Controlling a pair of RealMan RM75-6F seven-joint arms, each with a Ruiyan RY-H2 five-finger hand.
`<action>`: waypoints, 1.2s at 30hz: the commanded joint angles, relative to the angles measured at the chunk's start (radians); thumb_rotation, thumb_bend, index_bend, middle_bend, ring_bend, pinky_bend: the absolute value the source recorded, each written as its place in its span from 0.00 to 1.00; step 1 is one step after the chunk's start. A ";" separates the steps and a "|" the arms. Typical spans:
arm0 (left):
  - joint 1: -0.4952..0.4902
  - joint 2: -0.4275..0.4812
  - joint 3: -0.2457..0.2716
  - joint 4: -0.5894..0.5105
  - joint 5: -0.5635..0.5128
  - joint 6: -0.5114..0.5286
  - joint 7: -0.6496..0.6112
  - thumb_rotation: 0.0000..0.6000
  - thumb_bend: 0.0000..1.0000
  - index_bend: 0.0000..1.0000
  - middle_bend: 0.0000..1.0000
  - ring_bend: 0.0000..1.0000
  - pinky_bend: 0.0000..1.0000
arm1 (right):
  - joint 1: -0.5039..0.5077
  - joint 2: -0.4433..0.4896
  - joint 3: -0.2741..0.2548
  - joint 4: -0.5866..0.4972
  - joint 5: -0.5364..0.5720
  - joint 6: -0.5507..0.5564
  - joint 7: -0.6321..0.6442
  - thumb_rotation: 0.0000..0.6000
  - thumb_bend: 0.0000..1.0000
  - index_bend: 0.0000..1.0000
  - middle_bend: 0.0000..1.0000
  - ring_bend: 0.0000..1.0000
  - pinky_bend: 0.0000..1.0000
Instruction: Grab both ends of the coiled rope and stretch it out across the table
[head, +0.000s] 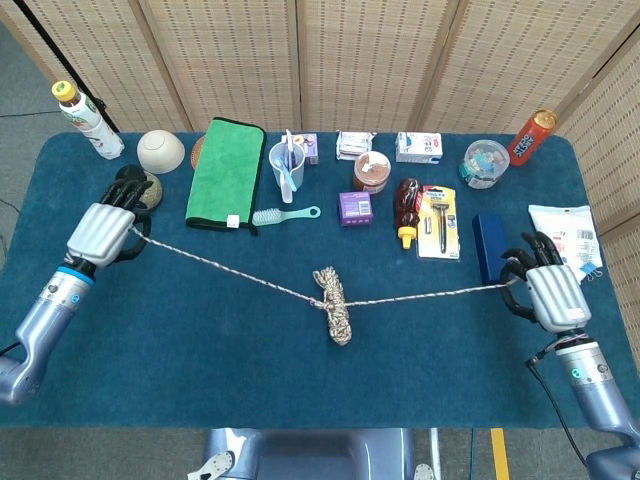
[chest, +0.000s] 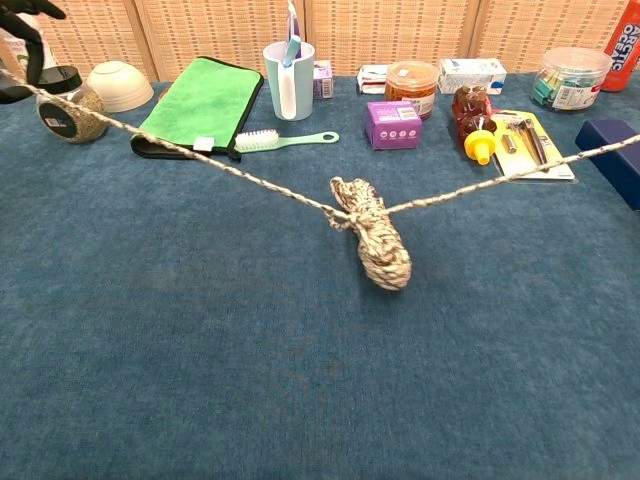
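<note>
A speckled grey-white rope (head: 240, 273) (chest: 230, 172) runs taut across the blue table, with a small bundle (head: 333, 306) (chest: 376, 235) still coiled and hanging near the middle. My left hand (head: 103, 230) holds the rope's left end near the table's left side; only its dark fingertips (chest: 22, 30) show at the chest view's top left corner. My right hand (head: 552, 290) holds the right end near the table's right edge, beside a dark blue box (head: 488, 247) (chest: 616, 156). The chest view does not show the right hand.
Along the back stand a green cloth (head: 226, 171), brush (head: 285, 214), cup (head: 286, 170), purple box (head: 355, 207), brown bottle (head: 408, 208), razor pack (head: 438, 222), jar (head: 132, 187) and bowl (head: 160, 151). A white packet (head: 563, 242) lies behind the right hand.
</note>
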 joint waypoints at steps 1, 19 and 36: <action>0.018 0.016 -0.002 0.013 -0.011 0.004 -0.009 1.00 0.45 0.83 0.07 0.00 0.00 | -0.003 0.000 0.002 0.003 0.004 -0.001 -0.003 1.00 0.51 0.70 0.31 0.09 0.00; 0.068 0.052 -0.022 0.072 -0.045 -0.006 -0.026 1.00 0.45 0.84 0.07 0.00 0.00 | -0.017 0.004 0.020 0.027 0.033 -0.002 -0.005 1.00 0.52 0.70 0.32 0.10 0.00; 0.091 0.078 -0.053 0.034 -0.036 0.016 -0.054 1.00 0.45 0.84 0.07 0.00 0.00 | -0.020 0.020 0.028 -0.013 0.005 0.015 0.026 1.00 0.52 0.70 0.32 0.10 0.00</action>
